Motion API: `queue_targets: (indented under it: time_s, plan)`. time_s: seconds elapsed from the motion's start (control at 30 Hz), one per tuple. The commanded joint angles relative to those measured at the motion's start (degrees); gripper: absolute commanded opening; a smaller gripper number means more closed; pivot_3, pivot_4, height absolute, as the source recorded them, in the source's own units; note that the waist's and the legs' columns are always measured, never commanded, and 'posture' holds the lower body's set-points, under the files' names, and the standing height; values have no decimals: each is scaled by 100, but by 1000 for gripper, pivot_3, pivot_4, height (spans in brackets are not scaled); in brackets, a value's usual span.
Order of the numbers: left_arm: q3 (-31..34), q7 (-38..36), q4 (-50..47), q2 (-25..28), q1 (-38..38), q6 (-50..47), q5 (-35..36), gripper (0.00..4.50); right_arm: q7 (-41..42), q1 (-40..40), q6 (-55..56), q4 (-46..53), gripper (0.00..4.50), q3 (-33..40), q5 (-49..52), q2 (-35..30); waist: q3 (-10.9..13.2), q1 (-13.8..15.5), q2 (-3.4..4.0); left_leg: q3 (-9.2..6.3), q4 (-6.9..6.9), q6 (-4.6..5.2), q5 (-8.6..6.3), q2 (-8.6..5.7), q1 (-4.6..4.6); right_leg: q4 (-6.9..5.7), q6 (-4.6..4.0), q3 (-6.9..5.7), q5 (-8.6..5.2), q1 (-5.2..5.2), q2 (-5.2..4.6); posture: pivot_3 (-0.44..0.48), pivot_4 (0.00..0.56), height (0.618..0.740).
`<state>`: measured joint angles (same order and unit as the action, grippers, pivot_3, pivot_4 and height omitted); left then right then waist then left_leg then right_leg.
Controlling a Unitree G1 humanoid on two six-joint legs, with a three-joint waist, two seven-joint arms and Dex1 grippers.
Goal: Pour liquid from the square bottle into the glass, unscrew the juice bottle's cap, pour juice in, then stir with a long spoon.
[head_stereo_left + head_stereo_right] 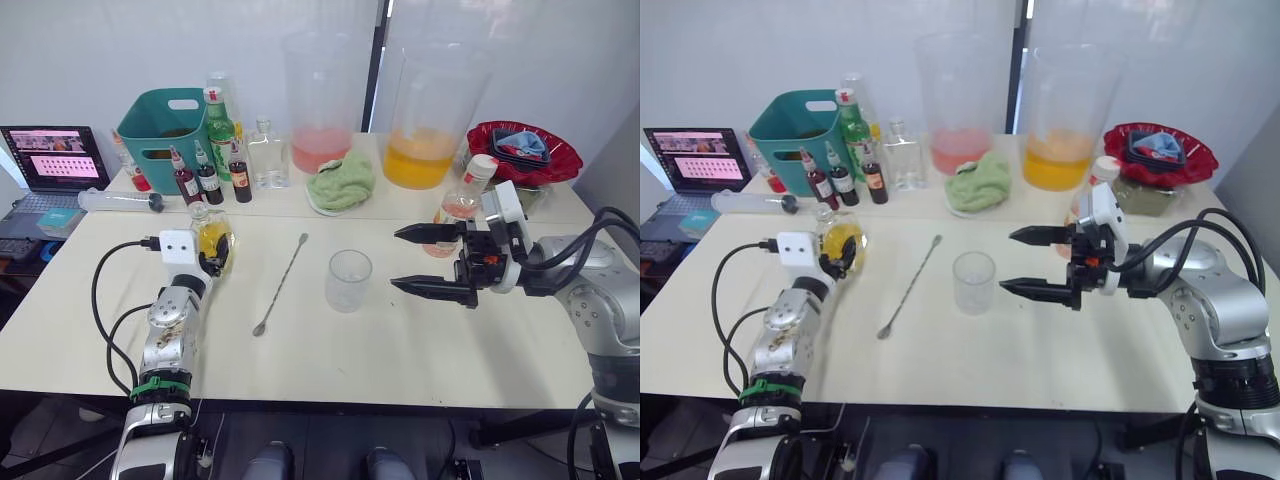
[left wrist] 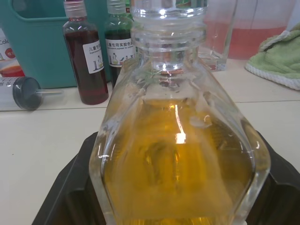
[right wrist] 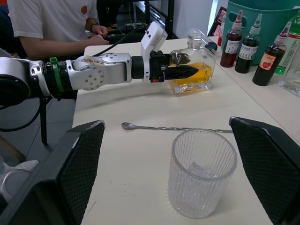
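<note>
The square bottle (image 1: 213, 238), squat and holding the yellow liquid (image 2: 173, 173), stands upright on the left part of the table. My left gripper (image 1: 214, 252) is shut on it, with black fingers (image 3: 180, 72) pressed against its sides. The glass with clear ice in it stands at mid-table. My right gripper (image 1: 395, 258) hovers just right of it, open, with the jaws apart, side by side. The juice bottle (image 1: 462, 203), white-capped with pink juice, stands behind that gripper, partly hidden. The long spoon (image 1: 282, 283) lies flat between the square bottle and the glass.
Along the back stand a teal basket (image 1: 165, 125), several small dark bottles, a green bottle (image 1: 218, 120), a clear flask (image 1: 266, 155), two huge jugs (image 1: 322, 100) (image 1: 430, 110), a green cloth (image 1: 342, 182) and a red bowl (image 1: 522, 150). A laptop (image 1: 52, 158) sits far left. A person (image 3: 51, 23) sits beyond.
</note>
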<state>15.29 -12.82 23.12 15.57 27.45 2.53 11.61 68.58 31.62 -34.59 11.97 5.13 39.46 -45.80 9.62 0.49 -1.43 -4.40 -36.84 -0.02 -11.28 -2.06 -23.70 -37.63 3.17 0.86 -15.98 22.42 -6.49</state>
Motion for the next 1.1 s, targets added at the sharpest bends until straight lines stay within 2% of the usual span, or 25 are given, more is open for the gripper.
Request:
queue_targets:
  time_s: [0.03, 0.3, 0.37, 0.57, 0.63, 0.73, 0.9, 1.1]
  plan:
    - [184, -446, -1115, 49, -207, 190, 608, 2784, 57, 180, -83, 136, 4500, 57, 133, -75, 5, -8, -9, -2, 0, 0, 0, 1, -10, -1, -1, 2, 0, 13, 0, 0, 150, 740]
    - [146, -2063, -3184, 807, -1337, -669, 1967, 2784, 132, 183, -164, 93, 4500, 90, 182, -87, 20, -19, -34, -11, -6, -2, 2, 3, -59, -27, -9, 12, 6, 78, -1, 0, 150, 740]
    - [113, -2271, -3542, 964, -1518, -963, 2239, 2784, 155, 181, -174, 88, 4500, 99, 174, -85, 20, 1, -34, -12, -6, -2, 2, 4, -59, -27, -9, 12, 6, 77, -1, 0, 150, 740]
    - [-325, -3548, -4508, 1716, -2176, -1732, 2820, 2784, 147, 80, -224, 155, 4500, 152, 206, -74, 22, -17, -31, -6, -9, -2, 2, 7, -55, -25, -9, 12, 5, 72, 4, 0, 150, 740]
    - [-709, -4139, -4526, 1947, -2171, -1733, 2712, 2784, 104, -15, -188, 226, 4500, 167, 170, -69, 23, -13, -29, -1, -8, -2, 2, 7, -54, -27, -9, 12, 5, 73, 4, 0, 150, 740]
    - [-1230, -4632, -4253, 1980, -1937, -1487, 2366, 2784, 16, -168, -245, 389, 4500, 283, 233, -114, 24, 6, -28, 11, -10, -2, 2, 6, -54, -26, -9, 8, 5, 68, 6, 0, 150, 740]
    - [-1874, -5168, -3564, 1672, -1584, -921, 1795, 2784, -190, -405, -309, 631, 4500, 464, 307, -191, 24, 2, -27, 14, -12, -2, 3, 9, -52, -26, -9, 8, 5, 66, 8, 0, 150, 740]
    - [-2276, -5782, -2542, 1440, -1032, -158, 1272, 2784, -412, -612, -338, 855, 4500, 610, 401, -307, 23, -14, -27, 16, -12, -1, 3, 9, -53, -30, -9, 8, 5, 69, 9, 0, 150, 740]
